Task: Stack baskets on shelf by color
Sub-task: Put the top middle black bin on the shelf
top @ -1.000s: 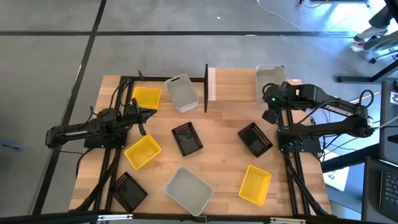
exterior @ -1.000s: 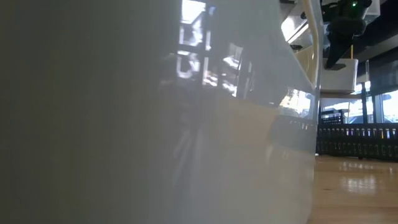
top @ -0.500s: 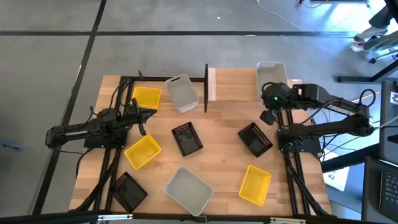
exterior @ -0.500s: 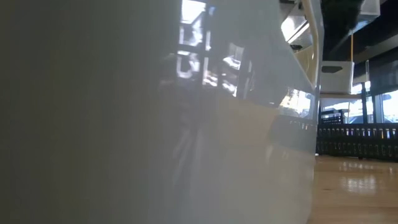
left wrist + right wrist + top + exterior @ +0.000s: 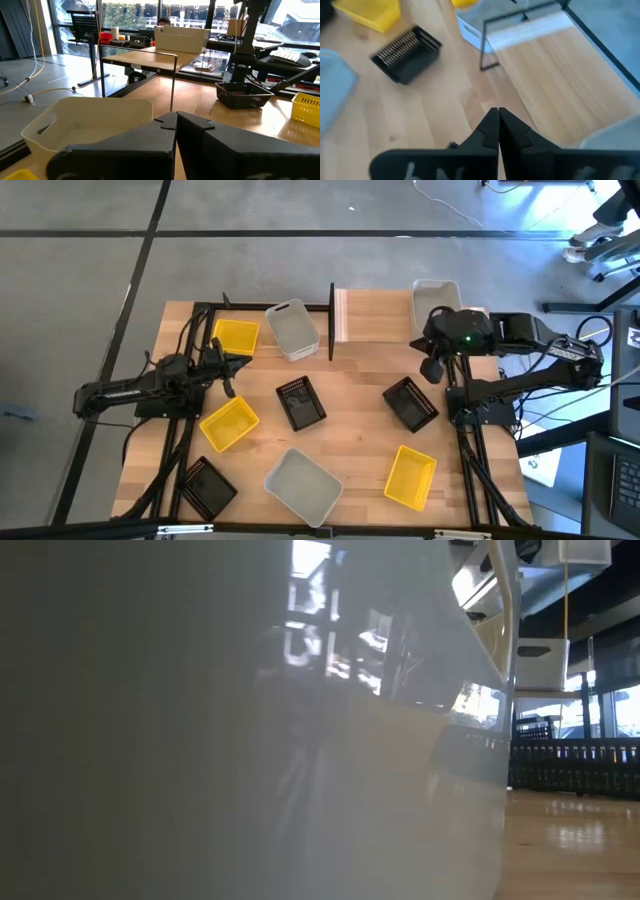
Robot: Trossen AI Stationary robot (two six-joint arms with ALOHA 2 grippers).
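Here the shelf [image 5: 375, 315] carries one whitish basket [image 5: 434, 302] at its end.

— Where could a gripper pass freely?

— Over the bare middle of the light wood plank shelf [image 5: 375, 315], between its thin black metal upright post [image 5: 331, 320] and the translucent whitish-grey plastic bin [image 5: 432, 302] sitting at its far end.

— And down on the wooden tabletop [image 5: 355, 430]?

— Open wood between the two black slatted baskets [image 5: 301, 402] [image 5: 410, 403]. Another whitish-grey bin [image 5: 292, 329] stands just beside the post.

Closed left hand [image 5: 176, 120] points over a whitish basket [image 5: 87, 122] — shelf [image 5: 150, 57] beyond, black basket [image 5: 242, 94] farther.
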